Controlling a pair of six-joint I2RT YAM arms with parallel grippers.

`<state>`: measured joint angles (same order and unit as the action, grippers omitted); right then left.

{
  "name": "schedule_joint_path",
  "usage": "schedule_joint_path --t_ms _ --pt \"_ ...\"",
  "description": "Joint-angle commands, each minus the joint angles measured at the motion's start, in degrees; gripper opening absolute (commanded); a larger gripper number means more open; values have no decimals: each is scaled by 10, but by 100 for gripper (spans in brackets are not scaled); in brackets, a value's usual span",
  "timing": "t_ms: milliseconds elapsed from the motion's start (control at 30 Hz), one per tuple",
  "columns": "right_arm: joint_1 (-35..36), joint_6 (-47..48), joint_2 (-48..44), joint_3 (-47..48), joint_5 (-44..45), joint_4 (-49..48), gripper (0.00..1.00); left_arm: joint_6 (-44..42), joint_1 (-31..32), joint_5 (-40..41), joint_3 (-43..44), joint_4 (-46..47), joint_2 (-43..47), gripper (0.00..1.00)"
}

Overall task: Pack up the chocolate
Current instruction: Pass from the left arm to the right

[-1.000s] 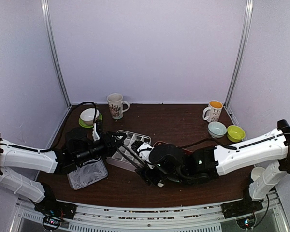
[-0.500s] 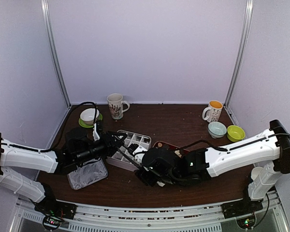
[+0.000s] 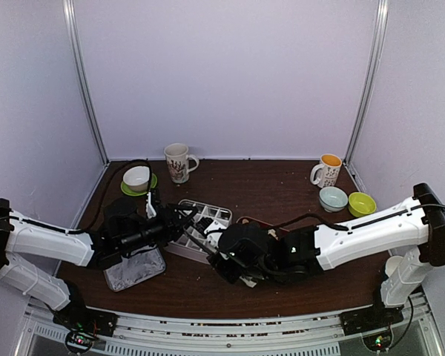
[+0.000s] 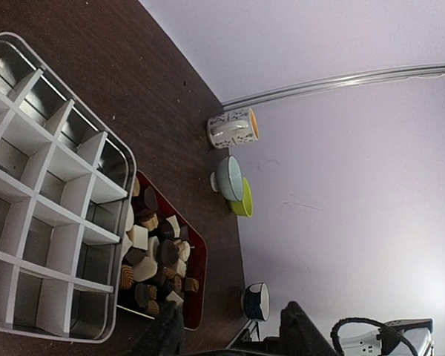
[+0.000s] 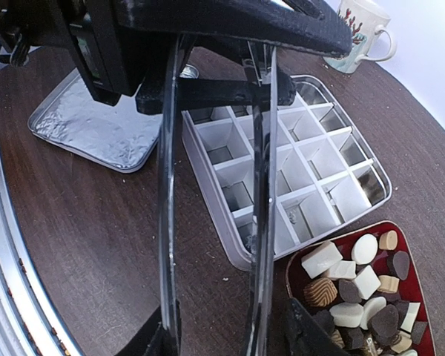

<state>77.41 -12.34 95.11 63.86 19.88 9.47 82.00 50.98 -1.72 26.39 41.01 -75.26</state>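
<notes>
The chocolate (image 5: 354, 293), several small white, tan and dark pieces, lies in a red tray (image 5: 414, 293) to the right of a metal box (image 5: 304, 159) with white dividers. Its visible compartments look empty. Both also show in the left wrist view, the chocolate (image 4: 154, 252) beside the box (image 4: 52, 211). My right gripper (image 5: 226, 337) is closing on long metal tongs (image 5: 167, 185), whose two arms run over the box's near corner toward my left gripper (image 3: 181, 218). My left gripper (image 4: 230, 335) hovers over the box's left side with its jaws closed on the tongs. In the top view my right gripper (image 3: 224, 261) sits just in front of the box (image 3: 202, 221).
A crinkled foil lid (image 3: 134, 268) lies left of the box. A patterned mug (image 3: 177, 162) and a white bowl on a green plate (image 3: 137, 178) stand at the back left. An orange-lined mug (image 3: 327, 170), a pale bowl (image 3: 332, 197) and a lime bowl (image 3: 361, 204) stand at the back right.
My right gripper has barely moved, while its jaws close on the tongs. My left gripper has stayed still over the box.
</notes>
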Motion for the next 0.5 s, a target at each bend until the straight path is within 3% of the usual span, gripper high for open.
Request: schedule_joint_path --t_ms 0,200,467 --pt "-4 -6 -8 0 -3 -13 44 16 3 -7 -10 68 -1 22" --pt "-6 -12 -19 -9 -4 -18 38 19 3 -6 -16 77 -1 26" --pt "-22 -34 -44 -30 -22 -28 31 17 3 0 -24 77 9 57"
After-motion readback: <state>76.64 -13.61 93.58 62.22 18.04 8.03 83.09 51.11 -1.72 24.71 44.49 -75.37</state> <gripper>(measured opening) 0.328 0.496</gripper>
